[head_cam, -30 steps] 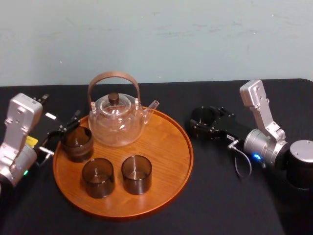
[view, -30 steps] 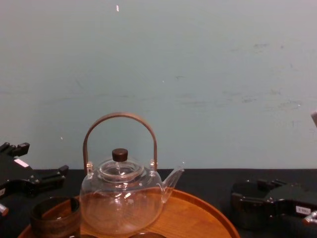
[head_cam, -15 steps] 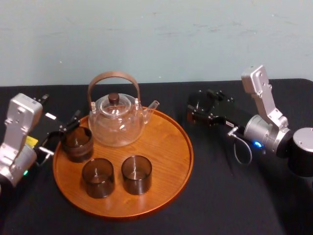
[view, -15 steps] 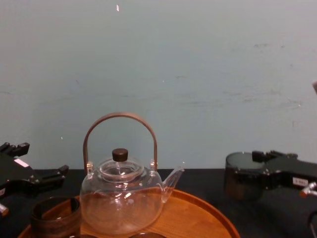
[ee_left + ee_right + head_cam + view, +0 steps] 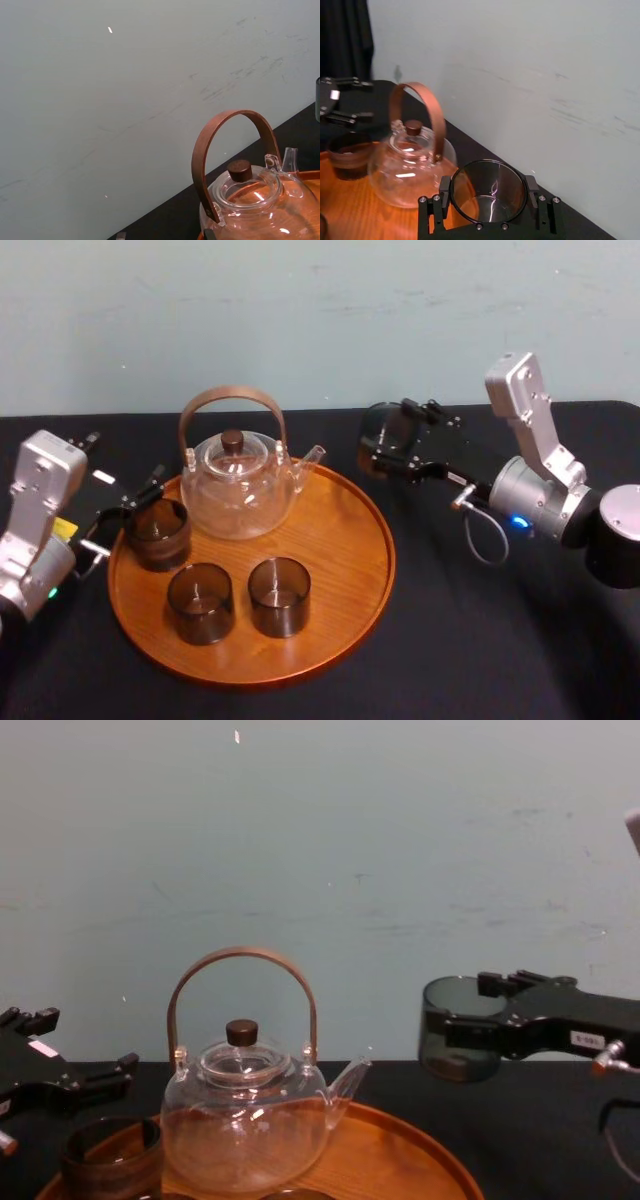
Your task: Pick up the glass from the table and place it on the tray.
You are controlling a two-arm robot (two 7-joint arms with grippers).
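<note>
Currently the right gripper (image 5: 388, 444) is up off the black cloth-covered table (image 5: 450, 640), its fingers closed from both sides on a smoky grey cylindrical drinking glass (image 5: 448, 1042). Glass upright, mouth up, empty by the look of it. In the chest view its base hangs clear above the table, well apart from the surface, at about the height of the teapot's lid.

Position of the held glass: right of the round clear glass teapot with brown bent-wood handle and dark knob (image 5: 238, 486), out beyond the spout, near the far right rim of the large round orange-brown wooden tray (image 5: 384, 558). Cannot tell whether it is over the rim or over bare table. In the right wrist view the orange of the tray shows through the glass wall.

On the tray:
- teapot at the far side, spout pointing right
- one dark smoky glass at the left rim (image 5: 157, 533), upright
- two more dark smoky glasses side by side at the near side (image 5: 200, 602) (image 5: 279, 595), upright and apart from each other

Left gripper (image 5: 125, 516) hovers above the table at the tray's left rim, just beside the left-rim glass, fingers spread wide and not gripping anything. Cannot tell whether it touches that glass.

Pale blue-green scuffed wall (image 5: 320, 320) runs behind the table.
</note>
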